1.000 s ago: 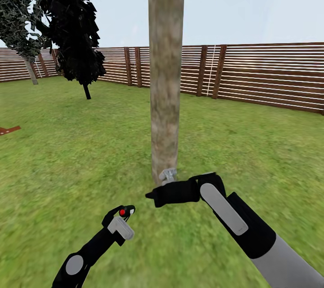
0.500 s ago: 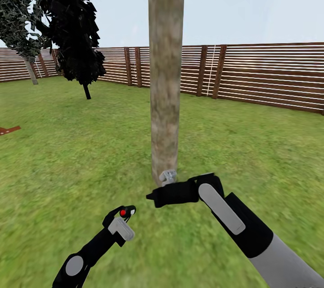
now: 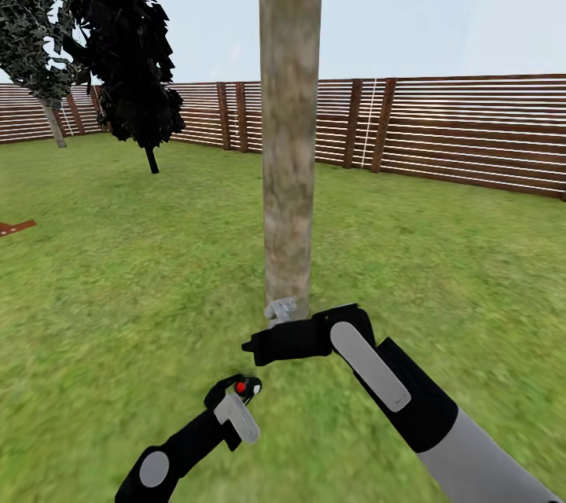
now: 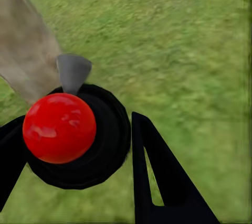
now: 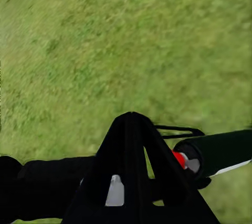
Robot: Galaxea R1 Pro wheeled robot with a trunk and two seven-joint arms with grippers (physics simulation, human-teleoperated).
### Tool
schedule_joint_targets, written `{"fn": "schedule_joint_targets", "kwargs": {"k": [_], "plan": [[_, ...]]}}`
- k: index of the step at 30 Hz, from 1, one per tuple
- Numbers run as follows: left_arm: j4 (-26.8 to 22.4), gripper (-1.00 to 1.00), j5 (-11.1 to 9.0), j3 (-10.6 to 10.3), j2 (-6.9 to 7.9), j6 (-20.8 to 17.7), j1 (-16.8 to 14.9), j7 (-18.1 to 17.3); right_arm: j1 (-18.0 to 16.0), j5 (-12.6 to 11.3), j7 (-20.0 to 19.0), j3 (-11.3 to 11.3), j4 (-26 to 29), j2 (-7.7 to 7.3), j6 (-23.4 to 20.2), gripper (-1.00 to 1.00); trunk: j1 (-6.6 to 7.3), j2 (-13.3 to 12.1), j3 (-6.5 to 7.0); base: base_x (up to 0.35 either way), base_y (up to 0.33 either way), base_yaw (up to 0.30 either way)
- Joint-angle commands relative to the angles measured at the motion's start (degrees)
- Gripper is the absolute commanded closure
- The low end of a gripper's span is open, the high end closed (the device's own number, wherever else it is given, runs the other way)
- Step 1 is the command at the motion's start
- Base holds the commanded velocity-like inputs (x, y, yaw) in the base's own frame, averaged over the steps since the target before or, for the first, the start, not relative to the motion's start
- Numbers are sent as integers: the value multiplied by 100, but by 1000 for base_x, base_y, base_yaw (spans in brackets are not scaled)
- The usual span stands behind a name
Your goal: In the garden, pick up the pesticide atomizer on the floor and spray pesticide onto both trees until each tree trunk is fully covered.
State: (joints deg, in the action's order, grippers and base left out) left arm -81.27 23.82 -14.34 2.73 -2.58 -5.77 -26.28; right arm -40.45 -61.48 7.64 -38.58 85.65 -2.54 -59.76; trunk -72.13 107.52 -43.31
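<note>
Here green grass lawn (image 3: 118, 267) runs to a slatted wooden fence (image 3: 472, 130); the thick grey-brown tree trunk (image 3: 289, 134) stands ahead; the left gripper (image 3: 242, 387) clasps the red-capped dark pesticide atomizer (image 4: 71, 135) low near it; the right gripper (image 3: 255, 347), fingers together and empty, reaches leftward at the base.

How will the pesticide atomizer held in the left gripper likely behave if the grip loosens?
The pesticide atomizer looks rigid with a round body, so it may twist or slip in the left gripper. Small and slim, it is probably light.
</note>
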Motion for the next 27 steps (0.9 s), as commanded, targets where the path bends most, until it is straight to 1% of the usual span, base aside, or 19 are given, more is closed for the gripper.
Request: {"fn": "schedule_joint_targets", "kwargs": {"k": [1,5,8,11,16,25,26,27], "plan": [[-19,100,31,-33,8,-66,-3,-15,-6,-57,64,-12,5,4,-6,100,1,3,-6,0,0,0],[-70,100,43,-58,59,-196,-8,-125,-7,-51,83,-58,-74,14,-7,100,1,3,-6,0,0,0],[-193,100,261,-50,74,-401,-7,-304,-1,-54,85,-80,-178,-1,8,100,1,3,-6,0,0,0],[-241,100,360,-37,77,-466,-4,-391,1,-56,83,-86,-206,-21,9,100,1,3,-6,0,0,0],[-255,100,391,-21,78,-460,-4,-417,8,-57,88,-88,-288,-52,12,100,1,3,-6,0,0,0],[-257,100,387,-19,78,-424,3,-421,59,-26,89,-115,-405,-85,11,100,1,3,-6,0,0,0],[-257,100,387,-20,78,-422,2,-421,63,-8,89,-117,-416,-88,11,100,1,3,-6,0,0,0],[-257,100,387,-23,78,-420,4,-421,86,115,84,-120,-453,-86,8,100,1,3,-6,0,0,0]]}}
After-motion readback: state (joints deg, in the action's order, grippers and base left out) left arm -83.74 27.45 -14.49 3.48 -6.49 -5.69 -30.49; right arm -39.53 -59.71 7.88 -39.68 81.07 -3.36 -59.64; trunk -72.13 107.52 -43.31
